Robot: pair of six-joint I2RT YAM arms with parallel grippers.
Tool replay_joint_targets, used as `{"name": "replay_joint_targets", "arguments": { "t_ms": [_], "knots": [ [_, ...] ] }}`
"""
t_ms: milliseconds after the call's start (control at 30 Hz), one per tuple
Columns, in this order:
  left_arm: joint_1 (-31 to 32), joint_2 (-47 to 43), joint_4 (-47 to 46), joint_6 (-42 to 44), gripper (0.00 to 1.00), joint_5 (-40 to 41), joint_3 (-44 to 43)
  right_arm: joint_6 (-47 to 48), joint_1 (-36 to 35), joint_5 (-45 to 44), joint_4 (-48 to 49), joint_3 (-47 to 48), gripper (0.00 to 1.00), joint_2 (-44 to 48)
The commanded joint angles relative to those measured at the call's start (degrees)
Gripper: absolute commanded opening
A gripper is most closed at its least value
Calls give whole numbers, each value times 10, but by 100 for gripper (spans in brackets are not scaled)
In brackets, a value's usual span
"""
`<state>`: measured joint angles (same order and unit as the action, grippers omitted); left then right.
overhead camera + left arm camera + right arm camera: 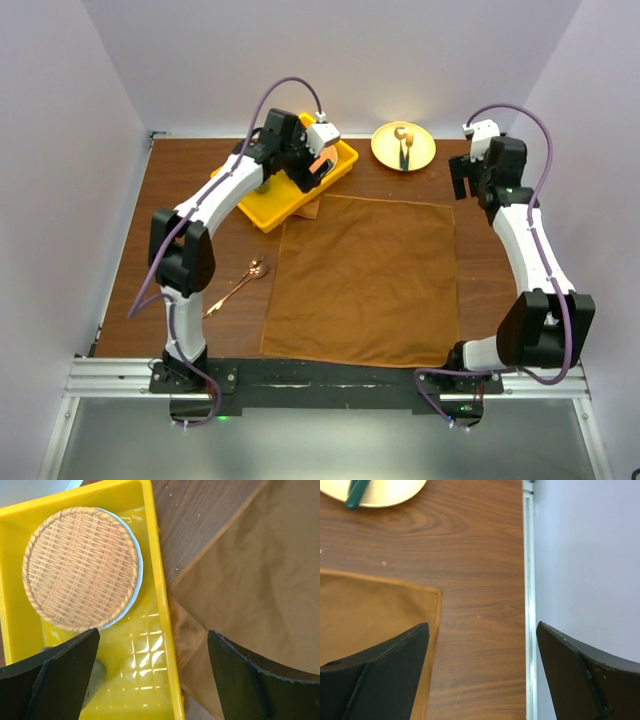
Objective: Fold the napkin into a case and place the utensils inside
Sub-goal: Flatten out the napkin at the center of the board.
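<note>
Wooden table [482, 285] bears the flat napkin [365, 280]; left tool [152, 640] and right tool [482, 630] gape empty

napkin [365, 280]: far-left corner bunched against the yellow tray [162, 605], its tip folded back.
tray interior: just beyond the napkin, mostly covered by the left arm [225, 190] from above.
white plate [136, 565]: only a rim shows under the woven mat [80, 567].
grey lump [97, 672]: half behind a left hand [152, 677] finger [55, 680], unidentifiable.
yellow plate [385, 492]: beyond the napkin's far-right corner, cut by the wrist view's top edge, as is its green handle [356, 495].

Top view looks down; close wrist views share the napkin [365, 280].
</note>
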<state>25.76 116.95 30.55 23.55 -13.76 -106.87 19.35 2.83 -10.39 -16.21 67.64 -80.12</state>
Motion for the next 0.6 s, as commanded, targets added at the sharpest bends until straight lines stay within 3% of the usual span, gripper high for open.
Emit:
{"name": "replay_joint_targets", "arguments": {
  "t_ms": [0,67,133,300,567],
  "knots": [
    [-6,-106,80,44,89,-69,39,54,4,163,-175,76,93,-15],
    [-6,-122,108,55,82,-108,77,74,3,218,-248,81,93,-44],
    [-7,-151,119,60,78,-136,135,92,3,246,-283,79,86,-78],
    [-8,-191,116,51,58,-174,213,69,-5,276,-295,73,73,-147],
    [-12,-195,111,34,57,-181,219,55,-41,226,-220,67,66,-241]
  ]
}}
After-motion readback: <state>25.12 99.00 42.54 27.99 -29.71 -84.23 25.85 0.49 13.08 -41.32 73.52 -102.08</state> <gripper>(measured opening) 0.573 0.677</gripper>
